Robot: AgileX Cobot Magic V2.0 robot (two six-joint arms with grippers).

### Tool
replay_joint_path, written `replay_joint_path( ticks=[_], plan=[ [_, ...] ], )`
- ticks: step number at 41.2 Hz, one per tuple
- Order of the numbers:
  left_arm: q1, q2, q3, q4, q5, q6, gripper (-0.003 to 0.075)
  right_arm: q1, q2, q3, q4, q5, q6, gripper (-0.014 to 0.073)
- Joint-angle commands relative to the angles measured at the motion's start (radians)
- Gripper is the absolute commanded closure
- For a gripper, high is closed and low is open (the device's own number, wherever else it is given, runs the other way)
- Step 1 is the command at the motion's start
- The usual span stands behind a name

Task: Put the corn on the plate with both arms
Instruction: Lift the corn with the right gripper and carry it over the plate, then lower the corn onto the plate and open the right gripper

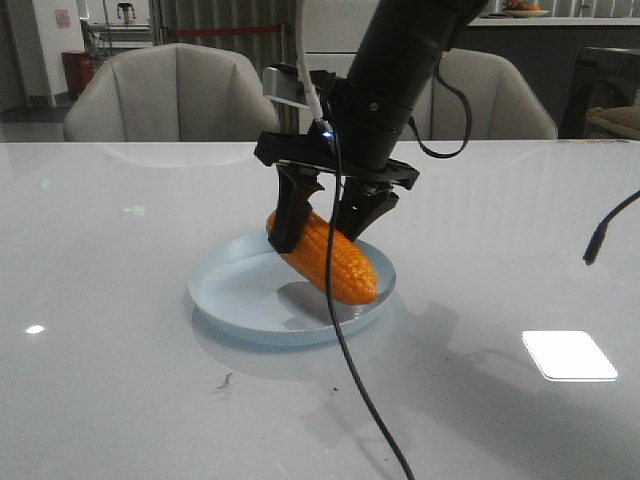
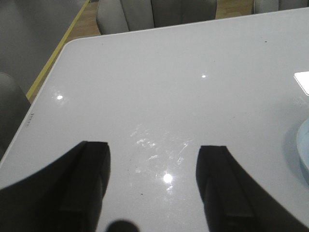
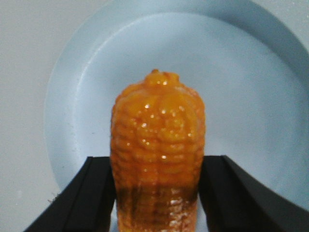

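Observation:
My right gripper (image 1: 320, 222) is opening around the thick end of the orange corn (image 1: 325, 255), which is still tilted, its tip pointing down over the pale-blue plate (image 1: 230, 300). The tip is very low over the plate's right part; I cannot tell whether it touches. In the right wrist view the corn (image 3: 157, 130) sits between the black fingers (image 3: 96, 193) of the gripper (image 3: 157, 162), with the plate (image 3: 241, 72) beneath. My left gripper (image 2: 153, 147) is open and empty over bare white table; a sliver of the plate (image 2: 304, 145) shows beside it. The left gripper does not show in the front view.
A black cable (image 1: 350, 380) hangs from the right arm across the plate's front toward the table's near edge. Another dark cable end (image 1: 600, 240) sticks in at the right. Grey chairs (image 1: 170, 95) stand behind the table's far edge. The table's corner (image 2: 67, 46) shows in the left wrist view.

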Motion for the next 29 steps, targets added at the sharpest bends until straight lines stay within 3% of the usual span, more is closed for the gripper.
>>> replay_joint_path(
  ticks=[1, 13, 29],
  plan=[
    [0.0, -0.003, -0.028, 0.007, -0.082, -0.007, 0.0267, -0.001, -0.064, -0.031, 0.027, -0.034, -0.009, 0.0043],
    [0.0, -0.003, -0.028, 0.007, -0.082, -0.007, 0.0267, -0.001, -0.064, -0.039, 0.065, -0.064, -0.009, 0.0005],
    [0.0, -0.003, -0.028, 0.007, -0.08, -0.007, 0.0267, -0.049, -0.143, -0.226, 0.022, 0.164, -0.02, 0.0005]
  ],
)
